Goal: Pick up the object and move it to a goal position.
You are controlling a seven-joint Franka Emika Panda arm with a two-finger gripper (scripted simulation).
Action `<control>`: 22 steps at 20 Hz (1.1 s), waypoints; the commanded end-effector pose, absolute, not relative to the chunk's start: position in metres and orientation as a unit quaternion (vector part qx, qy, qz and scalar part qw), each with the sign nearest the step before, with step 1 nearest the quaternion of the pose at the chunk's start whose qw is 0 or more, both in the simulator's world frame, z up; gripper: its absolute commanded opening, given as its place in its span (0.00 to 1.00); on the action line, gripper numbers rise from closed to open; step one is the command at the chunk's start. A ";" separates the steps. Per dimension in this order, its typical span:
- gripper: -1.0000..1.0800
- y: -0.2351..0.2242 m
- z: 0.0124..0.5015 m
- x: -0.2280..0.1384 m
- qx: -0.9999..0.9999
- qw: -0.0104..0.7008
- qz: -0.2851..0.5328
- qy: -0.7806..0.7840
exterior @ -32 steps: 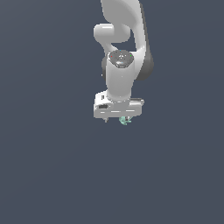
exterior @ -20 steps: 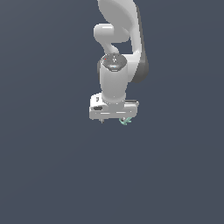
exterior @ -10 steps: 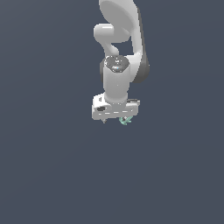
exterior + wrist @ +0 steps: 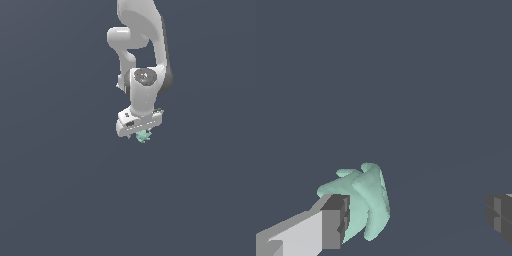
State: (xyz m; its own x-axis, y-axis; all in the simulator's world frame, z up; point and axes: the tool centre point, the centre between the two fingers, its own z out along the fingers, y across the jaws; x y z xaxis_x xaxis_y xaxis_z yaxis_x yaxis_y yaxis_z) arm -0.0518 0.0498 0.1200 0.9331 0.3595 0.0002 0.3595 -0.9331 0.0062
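The object is a tiny pale mint-green spiky item just under the white hand in the exterior view. In the wrist view the object lies against one grey fingertip. The other fingertip is far from it, with a wide gap between. My gripper is open and closes on nothing. In the exterior view the gripper points down, and its fingers are mostly hidden under the hand.
The white arm comes down from the top of the exterior view. All around is a plain dark grey-blue surface with no other objects in view.
The arm's wrist has shifted slightly toward the exterior view's right and lower. The hand has shifted right and tilted, and the object stays in almost the same place.
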 end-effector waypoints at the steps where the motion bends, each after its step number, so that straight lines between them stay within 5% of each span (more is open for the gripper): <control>1: 0.96 0.060 0.110 -0.067 0.976 0.002 0.000 0.218; 22: 0.96 0.083 0.076 -0.103 0.955 0.000 0.000 0.297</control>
State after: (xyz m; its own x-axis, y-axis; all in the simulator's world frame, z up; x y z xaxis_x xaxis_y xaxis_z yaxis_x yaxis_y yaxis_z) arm -0.1024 0.0825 0.0809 0.8241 0.5665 0.0003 0.5665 -0.8241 0.0002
